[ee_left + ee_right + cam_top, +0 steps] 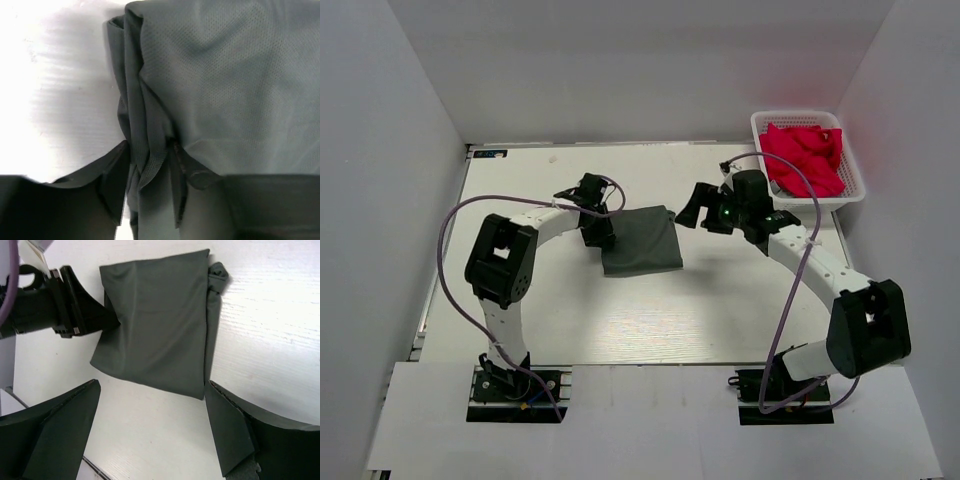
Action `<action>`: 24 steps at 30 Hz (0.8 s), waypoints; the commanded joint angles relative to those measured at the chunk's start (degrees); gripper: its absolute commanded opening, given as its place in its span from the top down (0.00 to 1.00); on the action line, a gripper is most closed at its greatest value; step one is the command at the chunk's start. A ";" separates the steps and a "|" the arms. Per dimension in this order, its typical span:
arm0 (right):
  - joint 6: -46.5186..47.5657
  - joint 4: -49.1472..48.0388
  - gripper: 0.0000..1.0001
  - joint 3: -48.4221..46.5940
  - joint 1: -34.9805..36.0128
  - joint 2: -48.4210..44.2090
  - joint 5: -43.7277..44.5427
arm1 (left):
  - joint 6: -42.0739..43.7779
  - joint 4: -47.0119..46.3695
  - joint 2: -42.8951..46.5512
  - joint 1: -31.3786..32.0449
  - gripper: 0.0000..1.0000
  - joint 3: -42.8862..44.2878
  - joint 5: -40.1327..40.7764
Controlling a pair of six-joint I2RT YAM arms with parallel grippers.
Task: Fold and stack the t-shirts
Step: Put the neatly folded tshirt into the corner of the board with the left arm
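Left gripper (148, 155) straddles grey t-shirt (225, 90) bunched edge.

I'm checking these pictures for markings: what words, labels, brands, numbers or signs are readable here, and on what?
No text can be read in any view.
Small dark sticker at the far left corner of the table: too small to read.
Dark grey t-shirt, red-pink t-shirts, white basket: no print or label showing.
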State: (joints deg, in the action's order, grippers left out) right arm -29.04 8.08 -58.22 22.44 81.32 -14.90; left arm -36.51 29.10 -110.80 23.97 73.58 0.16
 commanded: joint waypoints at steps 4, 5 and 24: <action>2.14 3.96 0.10 2.58 -0.64 -4.76 5.30 | -0.05 4.64 -4.33 0.64 0.77 2.62 5.71; 2.66 4.66 0.10 2.67 -0.73 -5.03 5.84 | 0.73 4.65 -4.33 0.64 0.95 3.32 6.51; 6.27 7.22 0.10 4.43 -2.13 -6.88 17.01 | 28.07 14.40 -18.38 -15.52 1.00 40.99 38.50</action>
State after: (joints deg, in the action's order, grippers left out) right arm -23.88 15.16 -52.23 20.67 73.28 0.69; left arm -14.55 43.40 -127.07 12.10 108.22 33.19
